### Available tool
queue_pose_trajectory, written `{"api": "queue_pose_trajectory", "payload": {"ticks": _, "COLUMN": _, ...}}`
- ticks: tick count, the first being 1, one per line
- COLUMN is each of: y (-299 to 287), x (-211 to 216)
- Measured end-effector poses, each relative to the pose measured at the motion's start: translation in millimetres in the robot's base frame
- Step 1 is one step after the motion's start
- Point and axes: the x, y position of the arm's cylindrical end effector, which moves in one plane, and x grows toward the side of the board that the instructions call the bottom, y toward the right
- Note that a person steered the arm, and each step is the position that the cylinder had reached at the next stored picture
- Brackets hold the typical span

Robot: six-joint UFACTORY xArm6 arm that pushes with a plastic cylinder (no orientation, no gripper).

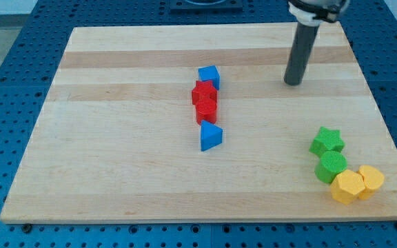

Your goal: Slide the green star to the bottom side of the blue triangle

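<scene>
The green star lies at the view's right, lower part of the board. The blue triangle lies near the board's middle, just below two red blocks. My tip rests on the board at the upper right, well above the green star and far to the right of the blue triangle. It touches no block.
A blue block tops a column with a red star-like block and a red block. A green round block sits under the star, with two yellow blocks beside it. The wooden board has a blue pegboard around it.
</scene>
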Motion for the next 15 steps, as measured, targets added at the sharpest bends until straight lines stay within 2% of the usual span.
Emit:
{"api": "queue_pose_trajectory", "payload": {"ticks": 1, "y": 30, "x": 72}}
{"api": "queue_pose_trajectory", "payload": {"ticks": 2, "y": 44, "x": 46}}
{"api": "queue_pose_trajectory", "payload": {"ticks": 3, "y": 78, "x": 79}}
{"api": "queue_pose_trajectory", "payload": {"ticks": 5, "y": 76, "x": 85}}
{"api": "queue_pose_trajectory", "payload": {"ticks": 6, "y": 50, "x": 138}}
{"api": "queue_pose_trajectory", "payload": {"ticks": 8, "y": 46, "x": 139}}
{"api": "queue_pose_trajectory", "payload": {"ticks": 10, "y": -31, "x": 139}}
{"api": "queue_pose_trajectory", "payload": {"ticks": 11, "y": -41, "x": 139}}
{"api": "queue_pose_trajectory", "payload": {"ticks": 13, "y": -6, "x": 126}}
{"api": "queue_pose_trajectory", "payload": {"ticks": 15, "y": -28, "x": 97}}
